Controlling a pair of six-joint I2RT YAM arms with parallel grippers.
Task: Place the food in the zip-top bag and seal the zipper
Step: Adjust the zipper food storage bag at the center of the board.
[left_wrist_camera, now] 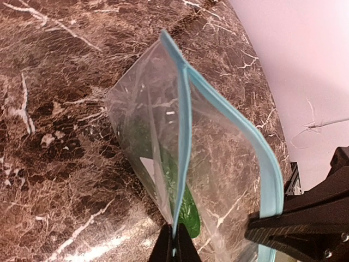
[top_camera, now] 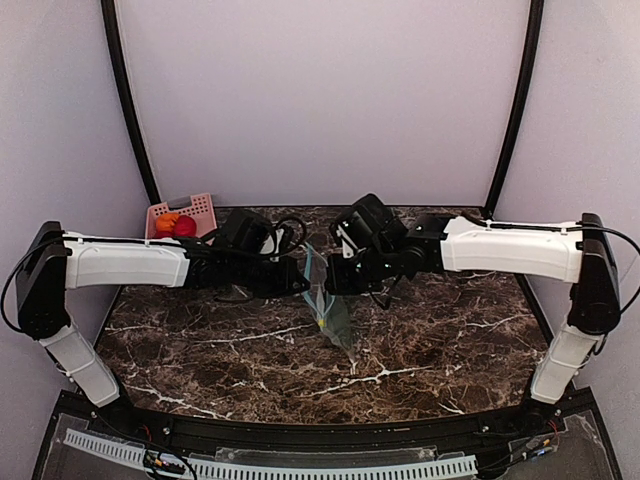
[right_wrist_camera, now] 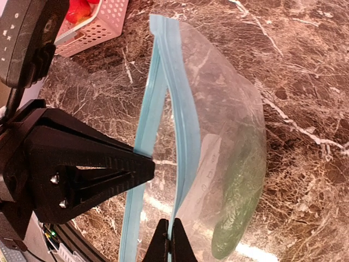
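Top external view: the zip-top bag point(top_camera: 330, 305) is seen hanging over the middle of the table point(top_camera: 450, 340), held up between the two arms with its mouth uppermost. Whether its lower corner touches the marble cannot be told. In the left wrist view the zipper point(left_wrist_camera: 184, 136) is seen parted, its two teal lips drawn away from each other so that the mouth gapes. A green item point(right_wrist_camera: 237, 213) is visible inside the clear plastic, low in the bag, and a white label point(left_wrist_camera: 147, 164) is seen on one wall.

One lip is pinched between the closed fingers of the left gripper point(left_wrist_camera: 175, 245), and the opposite lip is pinched in the same way by the right gripper point(right_wrist_camera: 169, 245) (each wrist view shows the other arm's black fingers clamped on the far lip).

The green food is in the bag. The red piece point(top_camera: 185, 227) and the brownish-orange piece point(top_camera: 166, 222) are seen touching each other in the pink basket point(top_camera: 203, 207), which is set at the far left corner of the table, well apart from the bag.
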